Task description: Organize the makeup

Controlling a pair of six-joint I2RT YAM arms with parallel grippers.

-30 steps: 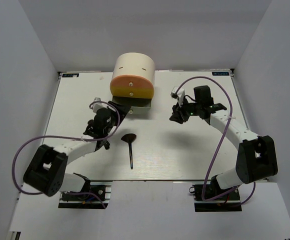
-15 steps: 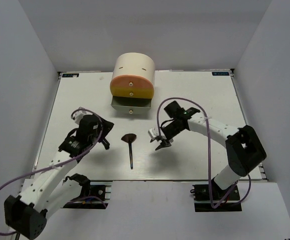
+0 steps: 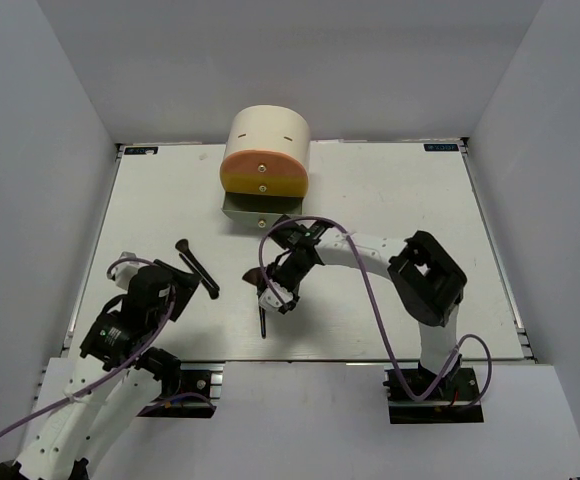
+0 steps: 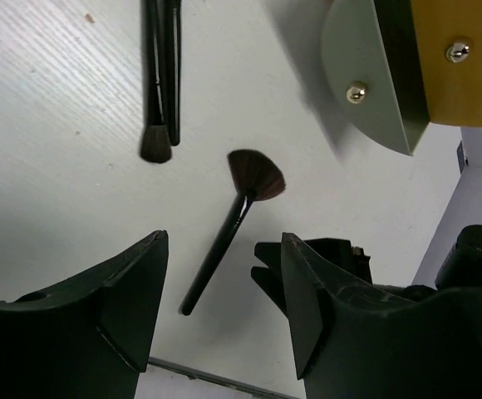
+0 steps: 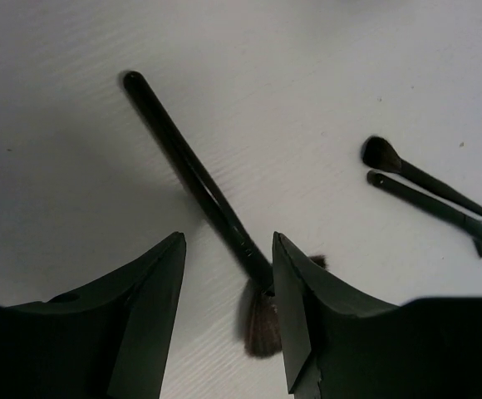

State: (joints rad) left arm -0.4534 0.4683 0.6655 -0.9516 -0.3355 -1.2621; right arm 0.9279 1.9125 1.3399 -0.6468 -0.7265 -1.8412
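Observation:
A black fan brush [image 3: 261,305] lies on the white table, bristle head towards the box. My right gripper [image 3: 273,291] is open and low over its head end; in the right wrist view the fingers straddle the brush [image 5: 198,183] near the ferrule, gripper [image 5: 228,307]. Two thin black brushes [image 3: 196,266] lie side by side to the left, also seen in the right wrist view [image 5: 428,195] and the left wrist view [image 4: 162,75]. My left gripper [image 3: 173,288] is open and empty, [image 4: 224,324], pulled back near-left of the fan brush [image 4: 228,237]. Other makeup is out of view.
The round cream box [image 3: 266,135] stands at the back centre with an orange front [image 3: 263,178]. Its grey bottom drawer [image 3: 238,207] is pulled open, and shows in the left wrist view [image 4: 374,75]. The table's near edge [image 3: 300,360] is close behind the brush.
My right arm swung from the right side down and left onto the fan brush. My left arm drew back towards the near-left corner, uncovering the two thin brushes.

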